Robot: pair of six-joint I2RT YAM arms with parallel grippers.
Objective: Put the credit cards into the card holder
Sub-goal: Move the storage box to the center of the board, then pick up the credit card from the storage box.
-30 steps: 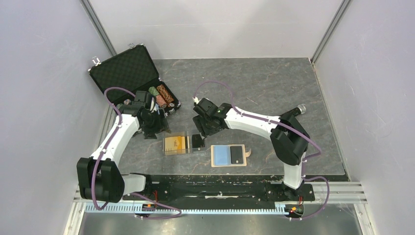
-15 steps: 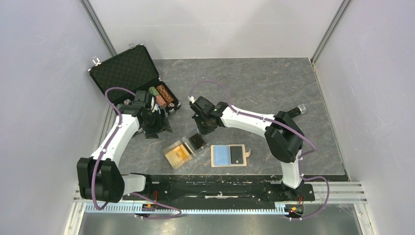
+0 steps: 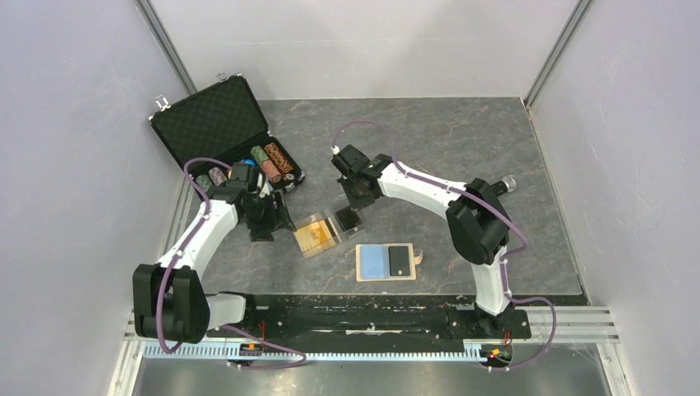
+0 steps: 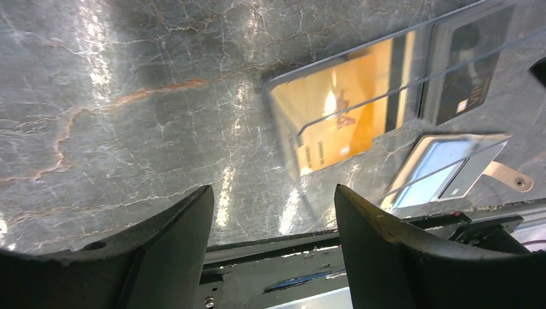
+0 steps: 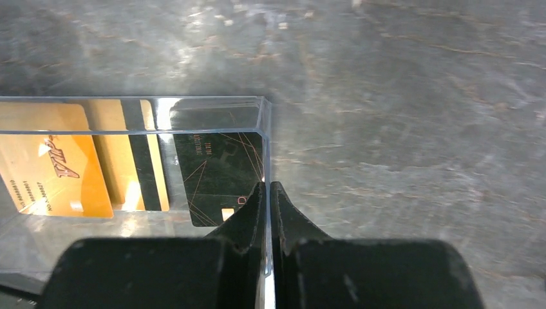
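Observation:
A clear plastic box lies tilted mid-table with the credit cards inside: an orange-gold card and a black card. My right gripper is shut on the box's thin end wall, beside the black card. In the top view the right gripper sits at the box's far right end. The tan card holder lies open near the front edge, showing a light blue pocket and a dark panel. My left gripper hovers open and empty left of the box, near the orange-gold card.
An open black poker-chip case stands at the back left, with stacks of chips in it just behind the left arm. The black base rail runs along the near edge.
The right gripper closed on the box's end wall and swung the box, turning it and shifting it up and right. The left arm moved slightly right, staying open.

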